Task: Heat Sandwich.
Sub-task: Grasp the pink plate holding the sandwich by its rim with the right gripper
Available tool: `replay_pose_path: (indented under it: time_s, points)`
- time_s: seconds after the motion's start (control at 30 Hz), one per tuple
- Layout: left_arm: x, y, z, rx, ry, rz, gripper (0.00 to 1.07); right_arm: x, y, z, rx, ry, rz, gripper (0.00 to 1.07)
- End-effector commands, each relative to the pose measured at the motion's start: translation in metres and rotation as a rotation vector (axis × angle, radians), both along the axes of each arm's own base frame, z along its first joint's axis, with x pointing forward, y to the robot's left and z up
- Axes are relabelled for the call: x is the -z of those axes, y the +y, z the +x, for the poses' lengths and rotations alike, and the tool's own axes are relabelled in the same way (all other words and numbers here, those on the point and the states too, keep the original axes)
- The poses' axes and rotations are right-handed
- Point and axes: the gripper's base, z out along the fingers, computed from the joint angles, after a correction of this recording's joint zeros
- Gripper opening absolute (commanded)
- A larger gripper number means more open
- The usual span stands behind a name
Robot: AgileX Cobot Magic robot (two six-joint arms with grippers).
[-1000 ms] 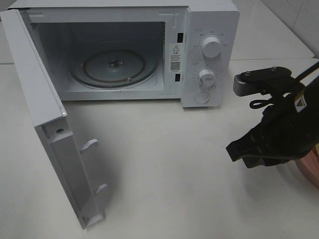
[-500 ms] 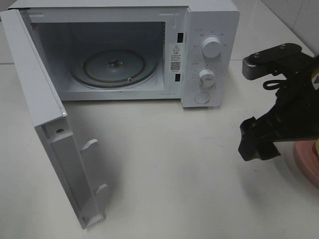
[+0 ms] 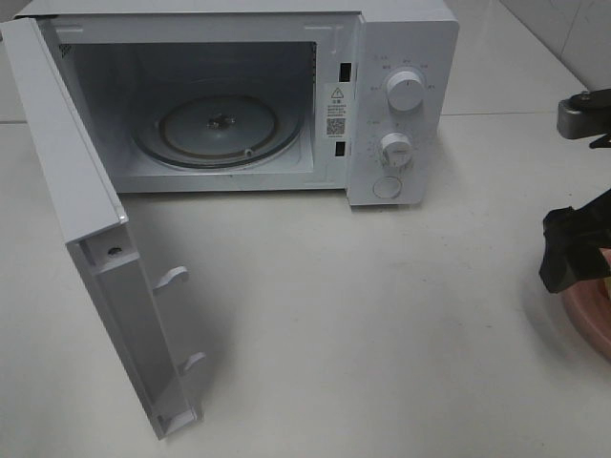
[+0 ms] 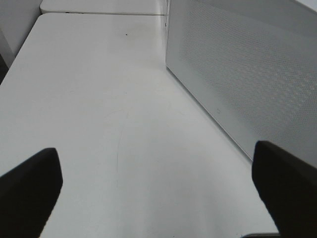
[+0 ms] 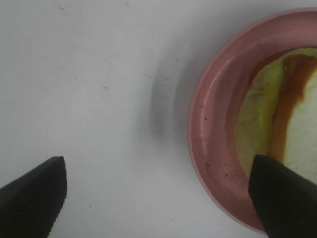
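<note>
The sandwich (image 5: 265, 99) lies on a round pink plate (image 5: 213, 124); its yellow-green filling and a brown layer show in the right wrist view. My right gripper (image 5: 156, 198) hovers open above the plate's rim, one finger over bare table and the other over the plate, with nothing between them. In the high view the right gripper (image 3: 576, 250) sits at the far right edge, above the plate (image 3: 590, 320). My left gripper (image 4: 158, 193) is open and empty over the table beside the microwave's outer wall (image 4: 247, 74).
The white microwave (image 3: 401, 95) stands at the back with its door (image 3: 86, 219) swung wide to the left. Its glass turntable (image 3: 220, 129) carries nothing. White table stretches between the microwave and the plate.
My right arm has swung to the right, from the table's middle right out to the frame edge over the pink plate. The microwave and its door have not moved.
</note>
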Motion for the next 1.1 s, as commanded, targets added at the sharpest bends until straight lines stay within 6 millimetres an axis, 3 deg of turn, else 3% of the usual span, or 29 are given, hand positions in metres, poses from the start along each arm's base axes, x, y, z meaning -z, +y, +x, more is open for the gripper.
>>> replay_pose_path:
  time_s: [0.03,0.2,0.6,1.1]
  points:
    - [0.000,0.000,-0.003,0.002,-0.032,-0.004,0.99,-0.001,-0.009,0.002,0.032,-0.001,-0.006,0.94]
    - [0.000,0.000,-0.003,0.002,-0.032,-0.004,0.99,0.002,-0.017,0.006,0.067,-0.001,-0.006,0.93]
    - [0.000,0.000,-0.003,0.002,-0.032,-0.004,0.99,0.054,-0.019,0.033,0.086,0.107,-0.026,0.92]
    - [0.000,0.000,-0.003,0.002,-0.032,-0.004,0.99,0.094,-0.020,0.046,0.075,0.170,-0.059,0.90]
